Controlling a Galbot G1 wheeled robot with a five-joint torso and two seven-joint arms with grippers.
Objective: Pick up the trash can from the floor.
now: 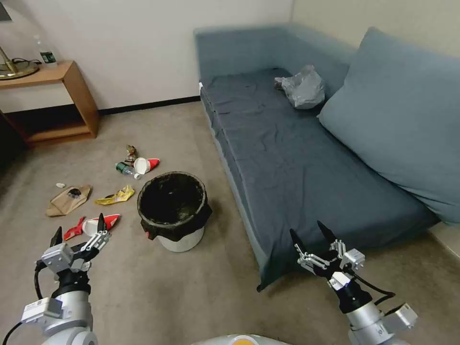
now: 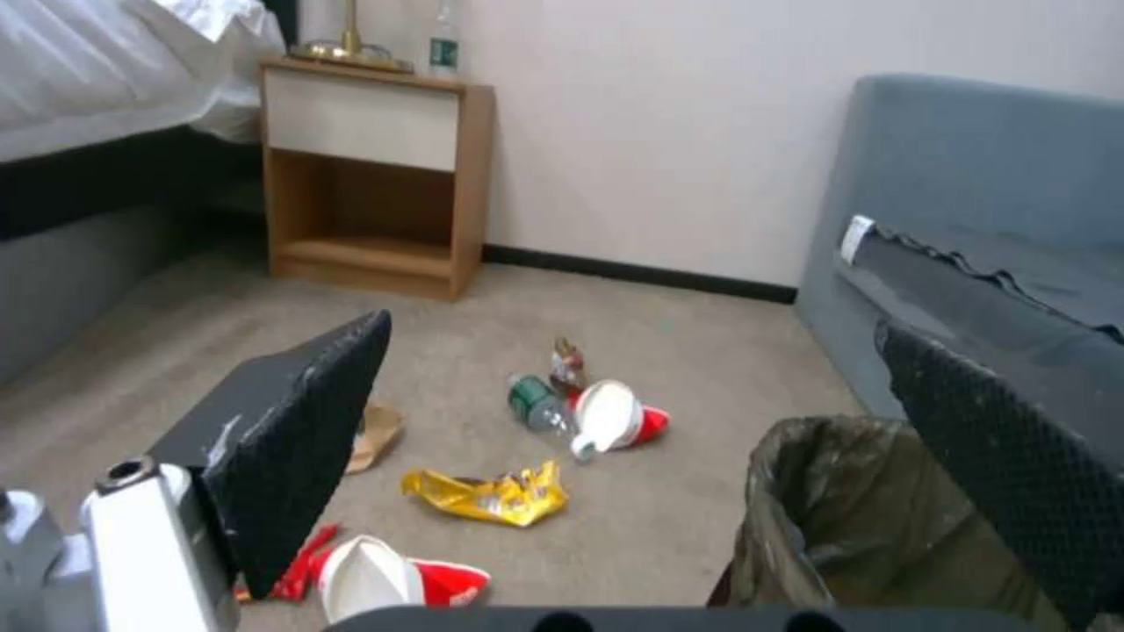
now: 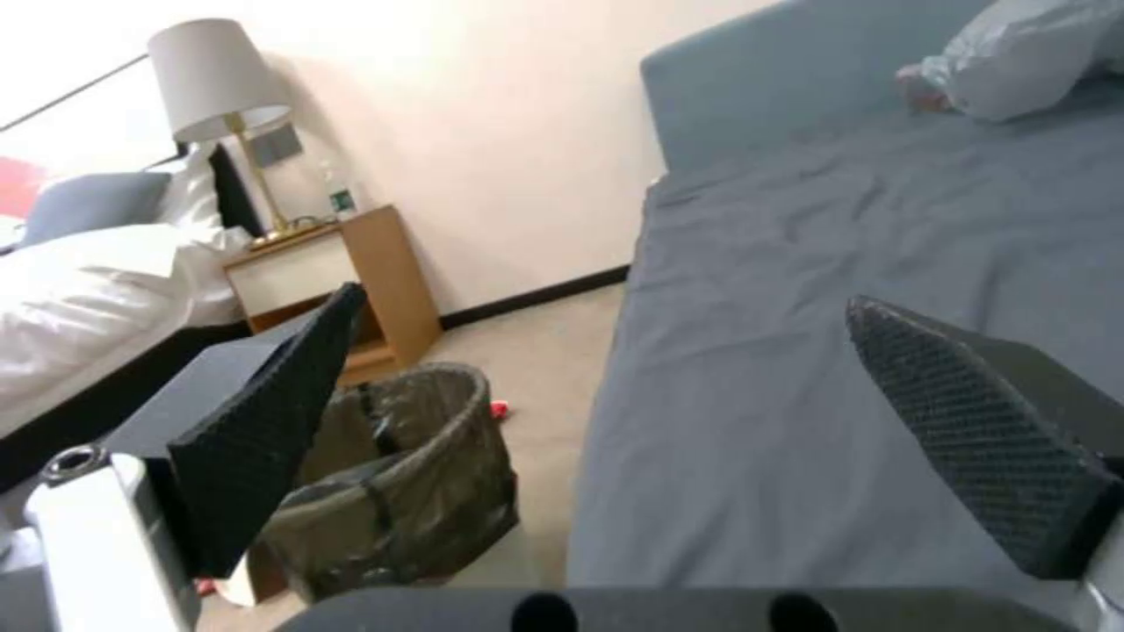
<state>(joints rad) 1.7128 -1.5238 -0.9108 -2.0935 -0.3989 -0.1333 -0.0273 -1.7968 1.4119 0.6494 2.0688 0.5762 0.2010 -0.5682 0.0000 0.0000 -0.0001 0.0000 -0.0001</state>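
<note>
Bin: the trash can (image 1: 174,211) stands upright on the floor (image 1: 158,287), close beside the sofa (image 1: 287,158) edge, black liner (image 1: 158,230) folded over its rim and hanging loose down the wall

Left tool: left tool (image 1: 79,231) hovers above the floor near the bin, on its litter side, fingers spread, holding nothing

Right tool: right tool (image 1: 312,235) hangs over the sofa's front corner, on the bin's other side, fingers spread, empty

Grip risk: the liner is slack; a pinch on the bag alone would likely pull it off the rim and leave the bin behind

Tip risk: the bin looks light; a finger pushing the rim sideways could knock it over or skid it on the carpet

Crowding: red cups (image 1: 103,223), a yellow wrapper (image 1: 116,195) and a bottle (image 1: 125,169) lie near the bin; a low left approach may sweep or snag them

Sofa side: the draped cover (image 1: 268,268) hangs near the bin, and the right arm could catch it while coming across
</note>
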